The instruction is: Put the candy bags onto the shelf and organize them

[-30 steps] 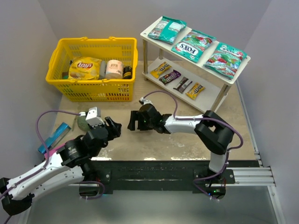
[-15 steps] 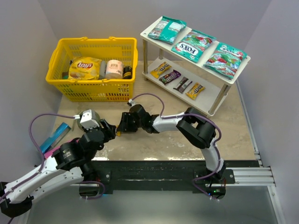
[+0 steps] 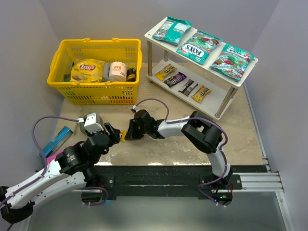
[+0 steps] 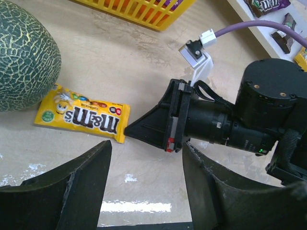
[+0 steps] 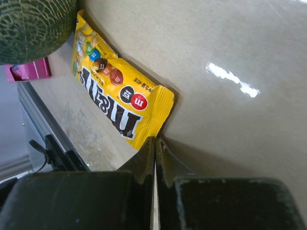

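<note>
A yellow M&M's packet (image 4: 81, 115) lies flat on the table beside a green melon (image 4: 24, 57). My right gripper (image 5: 155, 139) is shut, its tips pinching the crimped end of the yellow packet (image 5: 115, 100). In the top view the right gripper (image 3: 126, 135) reaches left, just in front of my left gripper (image 3: 113, 133). The left gripper (image 4: 146, 158) hangs open over bare table, nothing between its fingers. Three teal candy bags (image 3: 198, 46) lie on the top board of the white shelf (image 3: 149, 34). Small packets (image 3: 175, 78) sit on its lower board.
A yellow basket (image 3: 96, 92) with a Lay's bag (image 3: 87, 70) and jars stands at the back left. A flat blue packet (image 3: 57, 139) lies at the left edge. A pink object (image 5: 29, 71) shows in front of the melon (image 5: 33, 26).
My right arm swung left to the yellow packet and its jaws closed from wide open to shut on the packet's end. The left arm shifted slightly.
</note>
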### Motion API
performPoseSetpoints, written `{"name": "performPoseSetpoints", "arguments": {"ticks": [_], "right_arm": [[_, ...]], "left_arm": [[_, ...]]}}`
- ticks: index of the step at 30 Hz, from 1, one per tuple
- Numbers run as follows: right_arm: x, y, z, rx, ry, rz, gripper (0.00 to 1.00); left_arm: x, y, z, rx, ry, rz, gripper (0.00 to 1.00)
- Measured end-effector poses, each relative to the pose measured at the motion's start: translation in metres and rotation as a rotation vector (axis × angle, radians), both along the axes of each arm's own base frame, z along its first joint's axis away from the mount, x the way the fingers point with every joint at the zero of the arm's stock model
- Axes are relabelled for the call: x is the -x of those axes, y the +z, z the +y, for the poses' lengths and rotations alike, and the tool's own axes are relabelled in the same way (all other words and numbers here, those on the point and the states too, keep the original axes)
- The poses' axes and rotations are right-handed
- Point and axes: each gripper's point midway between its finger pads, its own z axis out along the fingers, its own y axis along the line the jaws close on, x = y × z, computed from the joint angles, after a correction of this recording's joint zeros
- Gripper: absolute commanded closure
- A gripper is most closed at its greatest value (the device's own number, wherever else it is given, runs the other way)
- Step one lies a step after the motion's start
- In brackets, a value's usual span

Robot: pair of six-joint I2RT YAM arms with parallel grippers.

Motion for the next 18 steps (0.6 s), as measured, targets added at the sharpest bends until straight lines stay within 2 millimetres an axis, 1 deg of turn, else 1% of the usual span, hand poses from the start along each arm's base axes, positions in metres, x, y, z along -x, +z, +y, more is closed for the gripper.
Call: {"name": "performPoseSetpoints", "arguments": {"ticks": [1,3,5,6,9,11,12,13,14,15,17,18], "right_arm": [[0.001,0.0,-0.005,0.006,0.0,-0.004,1.0],[0.002,0.0,-0.021,0.024,-0.008,-0.014,1.0],[0.002,0.001,-0.04,0.049,-0.02,-0.024,1.0],[0.002,0.003,-0.054,0.066,-0.028,-0.035,1.0],[0.005,0.011,-0.086,0.108,-0.043,-0.069,1.0],[0.007,0.018,-0.107,0.136,-0.051,-0.1,1.0],[0.009,0.021,-0.115,0.15,-0.052,-0.114,1.0],[0.011,0.024,-0.122,0.16,-0.046,-0.127,1.0],[0.014,0.025,-0.127,0.169,-0.039,-0.135,0.98],[0.017,0.026,-0.133,0.181,-0.03,-0.147,0.81],[0.022,0.026,-0.143,0.201,-0.014,-0.155,0.68],[0.024,0.026,-0.146,0.213,-0.004,-0.161,0.58]], "left_arm": [[0.0,0.0,0.0,0.0,0.0,0.0,0.34],[0.0,-0.001,0.0,-0.001,0.0,0.001,0.33],[-0.001,-0.004,-0.001,-0.002,-0.001,0.002,0.33],[-0.001,-0.006,-0.002,-0.005,-0.002,0.005,0.32],[-0.001,-0.012,-0.004,-0.012,-0.008,0.015,0.32],[-0.002,-0.016,-0.007,-0.012,-0.012,0.019,0.29],[-0.003,-0.018,-0.009,-0.015,-0.015,0.023,0.24],[-0.003,-0.021,-0.011,-0.015,-0.018,0.027,0.23],[-0.004,-0.024,-0.012,-0.02,-0.02,0.032,0.22],[-0.004,-0.028,-0.013,-0.022,-0.017,0.042,0.21],[-0.004,-0.039,-0.014,-0.038,-0.008,0.068,0.2],[-0.003,-0.045,-0.014,-0.044,-0.002,0.083,0.19]]}}
